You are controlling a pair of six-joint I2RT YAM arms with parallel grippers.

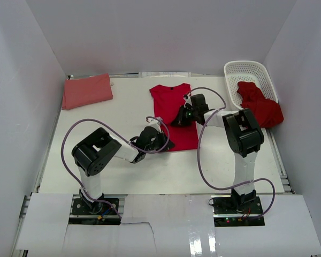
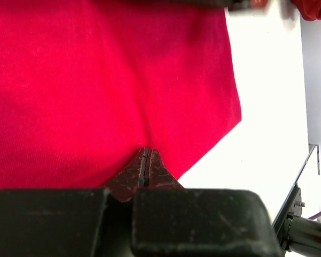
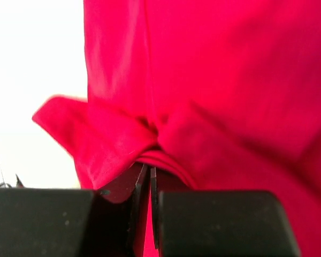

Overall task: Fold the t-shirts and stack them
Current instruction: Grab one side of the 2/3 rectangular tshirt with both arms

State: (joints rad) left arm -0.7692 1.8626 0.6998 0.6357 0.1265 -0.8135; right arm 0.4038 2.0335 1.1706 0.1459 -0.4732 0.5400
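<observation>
Close to the near edge of the desk (image 1: 123, 176), just beyond the two arm bases, the left gripper (image 2: 146, 160) reaches in low toward the middle. Its jaws are pressed flat together on the near hem of the red t-shirt (image 1: 174, 104), close to that hem's left corner. Creases in the cloth run down to the tips, so I judge the hem is pinched between them rather than merely touched. That hold looks meant to pin or lift the bottom edge for a fold.

A little farther in, the right gripper (image 3: 150, 174) comes down over the middle of the same shirt, which lies spread at the centre of the desk with its collar toward the far edge. These jaws are clenched on a bunched fold of red cloth, with a flap sticking out to one side of the fingers. With one arm at the hem and the other on the body, the pair seem set to carry cloth over itself. I would call this step mid-fold, with the shirt not yet a tidy packet.

At the far left corner a pink t-shirt (image 1: 87, 91) lies folded flat, probably the start of the stack. At the far right corner the white basket (image 1: 245, 67) holds a crumpled red t-shirt (image 1: 262, 107) that spills over its near rim onto the desk, not yet folded.
</observation>
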